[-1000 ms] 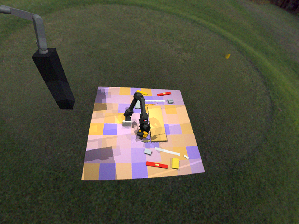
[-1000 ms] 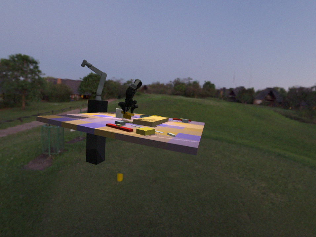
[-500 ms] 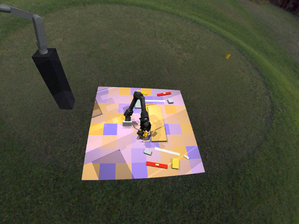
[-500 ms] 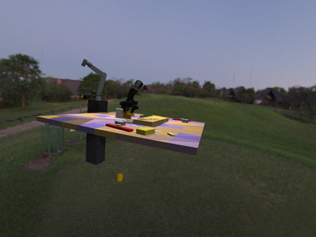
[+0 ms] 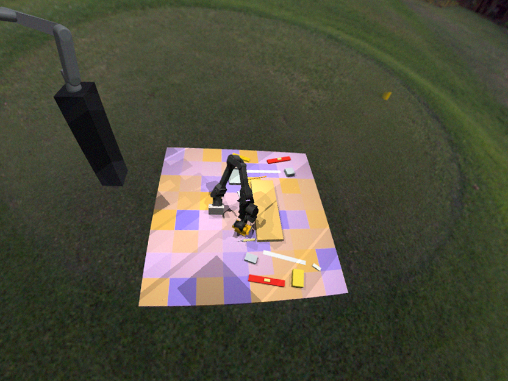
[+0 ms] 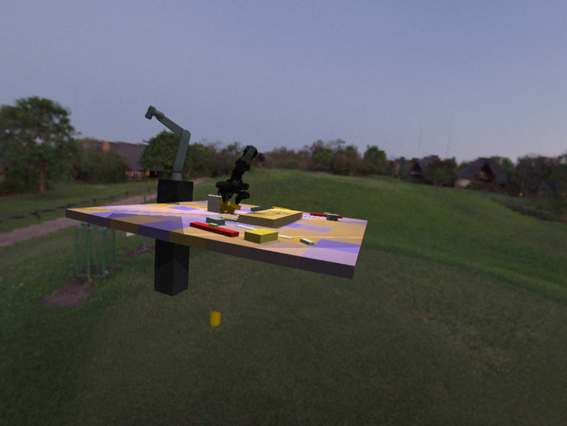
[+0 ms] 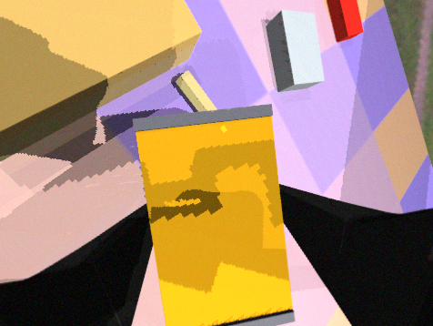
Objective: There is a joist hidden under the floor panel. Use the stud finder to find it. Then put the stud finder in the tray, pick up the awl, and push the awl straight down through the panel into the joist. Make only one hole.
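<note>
My gripper (image 5: 242, 228) (image 6: 229, 206) (image 7: 214, 199) is shut on the stud finder, an orange-yellow box with grey ends. The stud finder (image 5: 240, 227) (image 6: 228, 207) (image 7: 214, 255) is held tilted, a little above the table, beside the near end of the floor panel. The tan panel (image 5: 273, 231) (image 6: 256, 222) (image 7: 114, 27) lies flat; the joist is hidden. The awl (image 5: 249, 239) (image 6: 229, 218) (image 7: 196, 91) lies near the panel's near corner; in the wrist view the stud finder hides much of it. What looks like the tray (image 5: 234, 178) is grey, partly behind the arm.
Near the awl are a grey block (image 5: 251, 258) (image 6: 215, 221) (image 7: 307, 50), a white strip (image 5: 284, 257), a red level (image 5: 254, 279) (image 6: 224, 232) (image 7: 347, 18), a yellow block (image 5: 297, 277) (image 6: 260, 235) and a small white block (image 5: 316, 266) (image 6: 306, 241). Another red level (image 5: 273, 160) lies at the far edge.
</note>
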Controlling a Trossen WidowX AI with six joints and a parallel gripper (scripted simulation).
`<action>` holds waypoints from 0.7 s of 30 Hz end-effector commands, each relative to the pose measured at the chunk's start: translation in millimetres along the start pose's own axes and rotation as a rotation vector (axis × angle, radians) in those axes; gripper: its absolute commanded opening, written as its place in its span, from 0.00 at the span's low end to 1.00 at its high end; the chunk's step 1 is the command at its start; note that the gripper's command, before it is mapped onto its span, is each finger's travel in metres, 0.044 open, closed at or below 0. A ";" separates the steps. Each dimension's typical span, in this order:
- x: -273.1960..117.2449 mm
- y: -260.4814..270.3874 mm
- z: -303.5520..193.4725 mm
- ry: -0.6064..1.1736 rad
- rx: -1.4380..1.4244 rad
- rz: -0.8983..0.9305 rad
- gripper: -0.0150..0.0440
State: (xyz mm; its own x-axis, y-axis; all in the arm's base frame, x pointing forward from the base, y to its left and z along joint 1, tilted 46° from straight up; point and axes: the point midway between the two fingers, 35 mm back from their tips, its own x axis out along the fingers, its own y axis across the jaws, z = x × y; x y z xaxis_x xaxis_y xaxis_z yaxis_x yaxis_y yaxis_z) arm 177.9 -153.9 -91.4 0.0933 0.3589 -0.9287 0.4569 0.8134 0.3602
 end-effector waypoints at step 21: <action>-0.8 5.6 0.4 -0.010 -0.049 -0.202 0.25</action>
State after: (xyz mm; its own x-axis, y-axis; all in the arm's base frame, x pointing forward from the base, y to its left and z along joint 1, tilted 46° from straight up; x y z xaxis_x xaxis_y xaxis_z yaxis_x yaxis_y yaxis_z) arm 180.3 -149.0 -90.0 0.0204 0.2165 -0.9761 0.4257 0.8815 0.2044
